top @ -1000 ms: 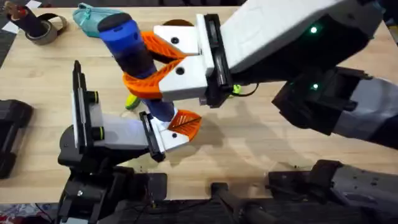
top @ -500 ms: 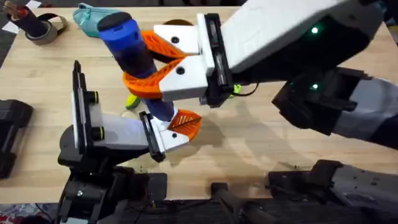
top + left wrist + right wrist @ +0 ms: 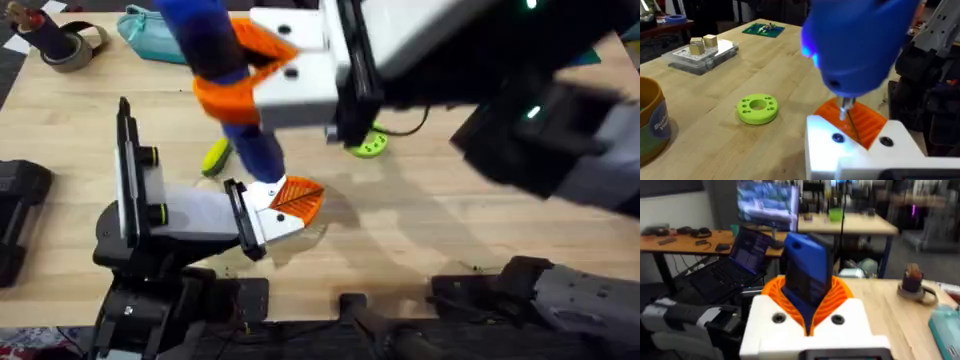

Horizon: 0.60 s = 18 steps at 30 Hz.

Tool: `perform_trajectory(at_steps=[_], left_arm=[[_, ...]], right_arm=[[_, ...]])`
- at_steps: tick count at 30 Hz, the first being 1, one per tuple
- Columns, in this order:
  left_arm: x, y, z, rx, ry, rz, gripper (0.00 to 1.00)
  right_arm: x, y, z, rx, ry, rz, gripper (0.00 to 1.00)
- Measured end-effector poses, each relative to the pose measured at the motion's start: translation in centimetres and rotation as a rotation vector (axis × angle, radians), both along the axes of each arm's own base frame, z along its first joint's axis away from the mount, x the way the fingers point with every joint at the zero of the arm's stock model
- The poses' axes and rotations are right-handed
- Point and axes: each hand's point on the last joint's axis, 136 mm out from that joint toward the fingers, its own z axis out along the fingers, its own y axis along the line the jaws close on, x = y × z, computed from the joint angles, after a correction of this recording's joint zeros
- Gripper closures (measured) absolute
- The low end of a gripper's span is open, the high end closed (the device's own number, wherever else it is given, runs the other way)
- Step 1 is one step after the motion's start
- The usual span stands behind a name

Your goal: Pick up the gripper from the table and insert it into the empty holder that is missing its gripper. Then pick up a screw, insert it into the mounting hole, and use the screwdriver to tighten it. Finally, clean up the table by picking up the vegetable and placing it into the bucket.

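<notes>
The right arm has lifted away, carrying the bright blue pen-shaped screwdriver [image 3: 225,75] up, clamped in the white-and-orange right claw [image 3: 240,80]. I judge tightening done. The left claw [image 3: 285,205] sits beneath its tip; its grip I cannot tell. Beside the tip, on the wooden surface [image 3: 420,220], lies the small yellow-green toy vegetable [image 3: 215,157].

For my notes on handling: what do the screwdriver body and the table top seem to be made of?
The screwdriver looks like smooth blue plastic with a slight sheen; its thin bit seems metal. The table looks like light wood or wood laminate, matte, with visible grain lines.
</notes>
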Motion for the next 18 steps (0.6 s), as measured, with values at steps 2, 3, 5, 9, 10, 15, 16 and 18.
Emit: perform_trajectory(at_steps=[2,3,5,9,10,15,16,18], left_arm=[[0.0,0.0,0.0,0.000,0.000,0.000,0.994],[0.0,0.0,0.0,0.000,0.000,0.000,0.994],[0.0,0.0,0.0,0.000,0.000,0.000,0.994],[0.0,0.0,0.0,0.000,0.000,0.000,0.994],[0.0,0.0,0.0,0.000,0.000,0.000,0.994],[0.0,0.0,0.0,0.000,0.000,0.000,0.994],[0.0,0.0,0.0,0.000,0.000,0.000,0.994],[0.0,0.0,0.0,0.000,-0.001,0.003,0.994]], right_arm=[[1.0,0.0,0.3,-0.066,0.040,-0.020,0.976],[1.2,-0.1,0.8,-0.083,0.040,-0.026,0.976],[1.2,-0.1,2.3,-0.097,0.014,-0.032,0.976],[0.9,-0.4,6.0,-0.056,-0.086,-0.037,0.976],[0.8,-0.5,6.6,-0.046,-0.105,-0.039,0.976],[1.2,-0.8,6.2,-0.080,-0.101,-0.075,0.976],[1.7,-0.8,5.5,-0.110,-0.081,-0.102,0.977],[3.3,-1.1,3.3,-0.210,-0.034,-0.200,0.977]])
